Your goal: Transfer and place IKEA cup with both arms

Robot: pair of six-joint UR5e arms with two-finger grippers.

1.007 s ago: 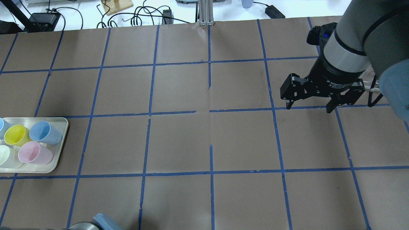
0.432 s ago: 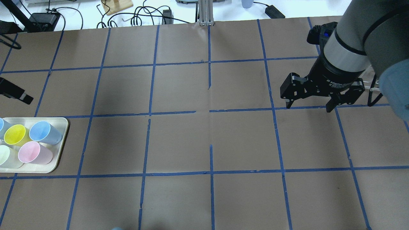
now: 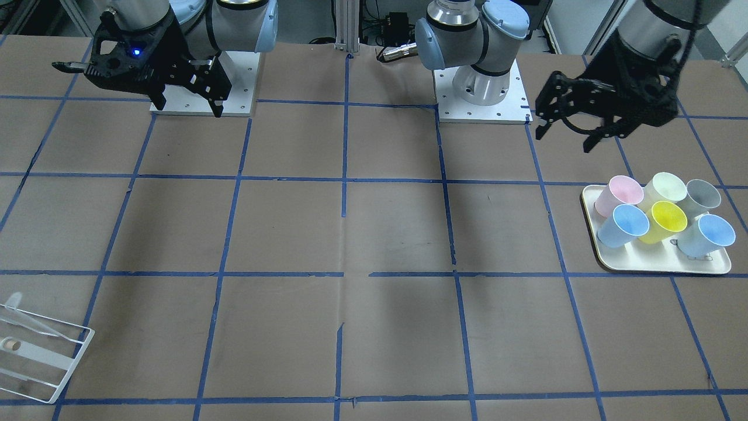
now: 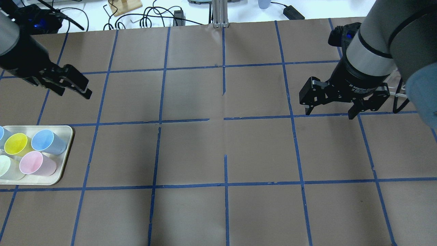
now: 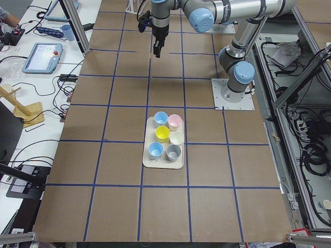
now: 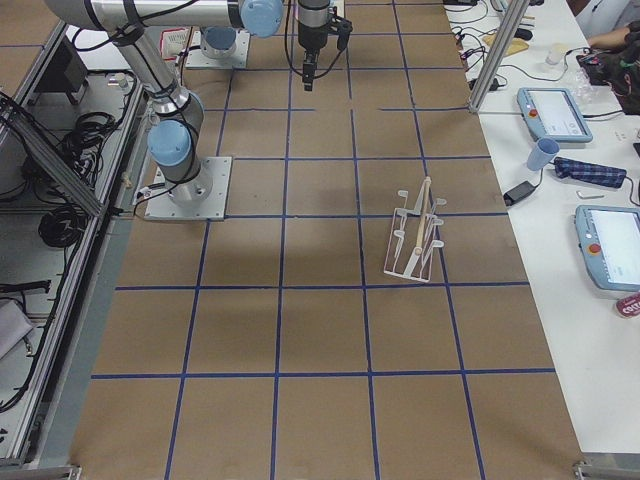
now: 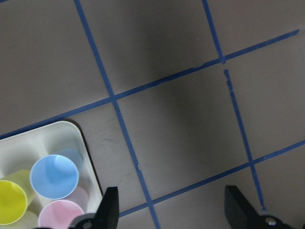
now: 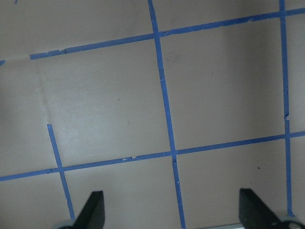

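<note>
The left tool (image 3: 564, 139) is hovering spread wide, empty; cups (image 3: 669, 217) crowding the IKEA cup (image 3: 702, 196) are risking getting knocked.

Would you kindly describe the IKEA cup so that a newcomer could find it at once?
At the robot's left end of the brown, blue-taped table sits a cream tray with six cups. The IKEA cup stands in the tray corner nearest the robot and the table's end, beside a pale mint cup and a light-blue cup. It alone is grey.
</note>
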